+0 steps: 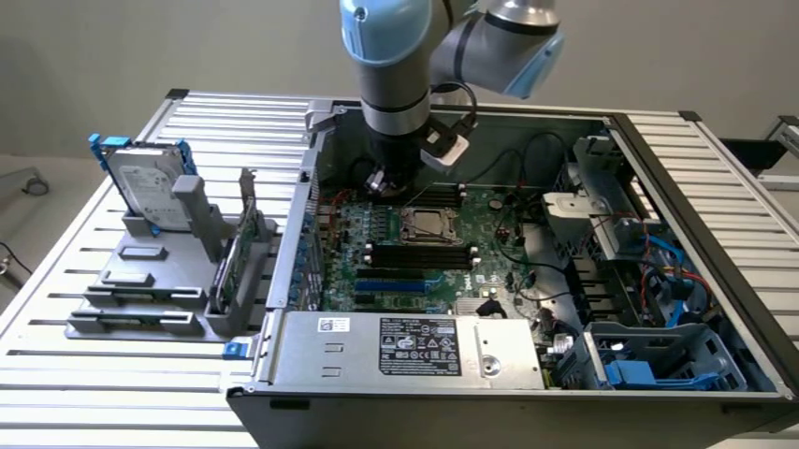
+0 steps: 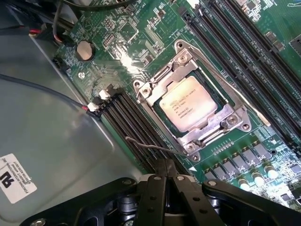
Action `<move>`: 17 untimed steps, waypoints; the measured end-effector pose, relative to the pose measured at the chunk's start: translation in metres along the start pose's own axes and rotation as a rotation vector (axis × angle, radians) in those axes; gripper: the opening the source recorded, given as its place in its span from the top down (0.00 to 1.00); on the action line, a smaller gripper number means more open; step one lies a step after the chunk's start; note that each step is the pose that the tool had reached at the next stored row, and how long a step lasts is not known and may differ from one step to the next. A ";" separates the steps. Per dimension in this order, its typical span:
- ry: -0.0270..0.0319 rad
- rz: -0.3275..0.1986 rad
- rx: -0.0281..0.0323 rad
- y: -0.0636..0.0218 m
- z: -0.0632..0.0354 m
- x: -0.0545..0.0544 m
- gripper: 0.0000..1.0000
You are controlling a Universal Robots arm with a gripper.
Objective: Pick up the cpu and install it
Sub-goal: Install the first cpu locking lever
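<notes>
1. tabletop [image 1: 75,374]: slatted metal; bare slats show at the near corner on the exterior view's left.
2. computer case [image 1: 500,421]: lies with its side open upward and its walls standing round the interior; holds the motherboard, power supply, drive cages and loose cables.
3. arm [image 1: 397,56]: reaches down into the case over the board's far part.
4. motherboard [image 1: 500,234]: green, flat on the case floor; cables crowd its edge on the exterior view's right.
5. power supply [image 1: 418,346]: silver box against the near wall.
6. grey stand [image 1: 138,290]: outside the case on the exterior view's left, holding an upright hard drive [image 1: 140,187].
7. gripper [image 2: 167,162]: fingers pressed together, nothing between them, above the memory slots [image 2: 136,127] just beside the socket.
8. socket frame [image 2: 183,63]: metal rim round the chip.
9. cpu [image 2: 188,104]: flat inside the socket frame, apart from the gripper.
</notes>
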State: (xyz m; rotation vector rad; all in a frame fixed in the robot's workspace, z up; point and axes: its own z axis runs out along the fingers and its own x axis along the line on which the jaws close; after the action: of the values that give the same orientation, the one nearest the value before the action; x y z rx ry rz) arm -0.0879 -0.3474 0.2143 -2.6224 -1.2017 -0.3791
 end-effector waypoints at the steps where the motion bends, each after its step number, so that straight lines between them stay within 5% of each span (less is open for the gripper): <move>1: 0.0024 -0.001 -0.0032 -0.0008 0.0013 -0.001 0.89; 4: 0.0070 -0.006 -0.0139 -0.0025 0.0045 -0.002 0.89; 6: 0.0056 -0.010 -0.0280 -0.0037 0.0057 -0.002 0.89; 10: -0.0100 -0.020 -0.0581 -0.0052 0.0074 -0.002 0.89; 17: -0.0136 -0.021 -0.0621 -0.0098 0.0112 -0.001 0.89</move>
State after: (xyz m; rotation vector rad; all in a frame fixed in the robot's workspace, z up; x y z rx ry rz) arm -0.0942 -0.3380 0.2046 -2.6709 -1.2416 -0.4094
